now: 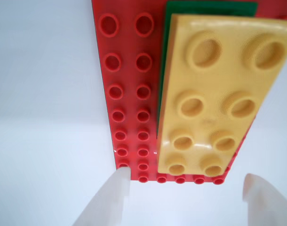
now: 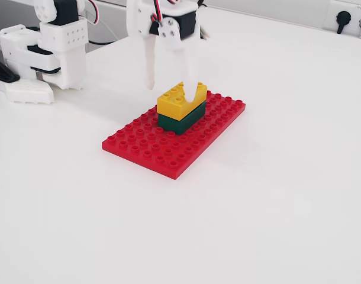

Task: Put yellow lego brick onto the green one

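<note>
The yellow lego brick (image 1: 219,89) (image 2: 179,99) rests on top of the green one (image 1: 210,8) (image 2: 181,120), which stands on a red studded baseplate (image 1: 127,89) (image 2: 146,148). In the wrist view the yellow brick looks slightly skewed, and only a green strip shows at its top and left side. My gripper (image 1: 185,178) (image 2: 174,90) is open just above the stack. One white finger (image 2: 149,65) hangs left of the yellow brick and the other (image 2: 199,90) is at its right edge. Nothing is held between the fingers.
The baseplate lies on a white table (image 2: 275,195). The arm's white base and motors (image 2: 47,53) stand at the back left. Wall sockets (image 2: 344,16) sit at the far right edge.
</note>
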